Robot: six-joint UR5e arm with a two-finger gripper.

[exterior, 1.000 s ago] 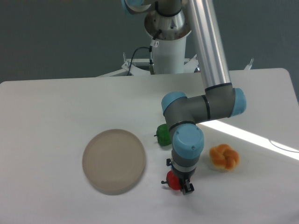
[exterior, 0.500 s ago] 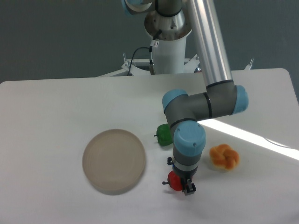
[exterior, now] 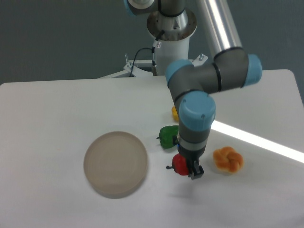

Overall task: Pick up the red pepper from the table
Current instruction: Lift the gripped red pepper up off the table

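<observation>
Now we see the gripper [exterior: 188, 167] clamped on the red pepper [exterior: 180, 164], higher than half a second ago, with a faint shadow below suggesting it has left the table [exterior: 57, 104]. Beside it sit a plate [exterior: 115, 163] and bread roll [exterior: 228, 159]; just behind, the green pepper [exterior: 167, 136].

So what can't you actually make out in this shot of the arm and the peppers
- Yellow object: only a sliver shows; the arm's wrist hides the rest.
- Gripper: the far finger is hidden behind the red pepper.
- Green pepper: its right side is covered by the wrist.
- Table: front and side edges are cut off by the frame.
</observation>
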